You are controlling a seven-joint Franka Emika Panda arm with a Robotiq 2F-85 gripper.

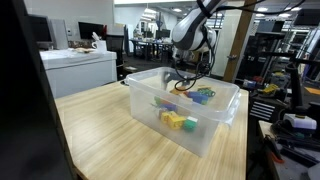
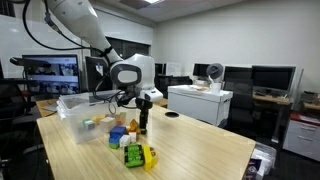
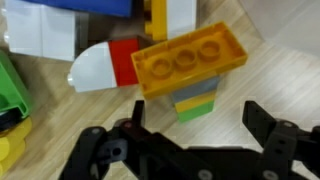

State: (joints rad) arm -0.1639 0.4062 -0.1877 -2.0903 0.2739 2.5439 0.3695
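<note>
Black fingers (image 3: 100,152) of the gripper (image 3: 188,150) stand spread wide in the wrist view, with nothing between them. Just ahead of the fingertips, roughly centred on the gap, sits the orange brick (image 3: 190,62), hollow side up, capping a green and grey stack (image 3: 197,104) on the wooden table (image 3: 285,75). Whether the fingers touch it cannot be told. Ahead and to the left of the gripper lies a white-and-red piece (image 3: 105,65), and farther on a blue-and-white block (image 3: 50,25). In an exterior view the gripper (image 2: 143,122) hangs low over the table, green and yellow bricks (image 2: 137,152) just beside it and a clear plastic bin (image 2: 75,105) farther off.
</note>
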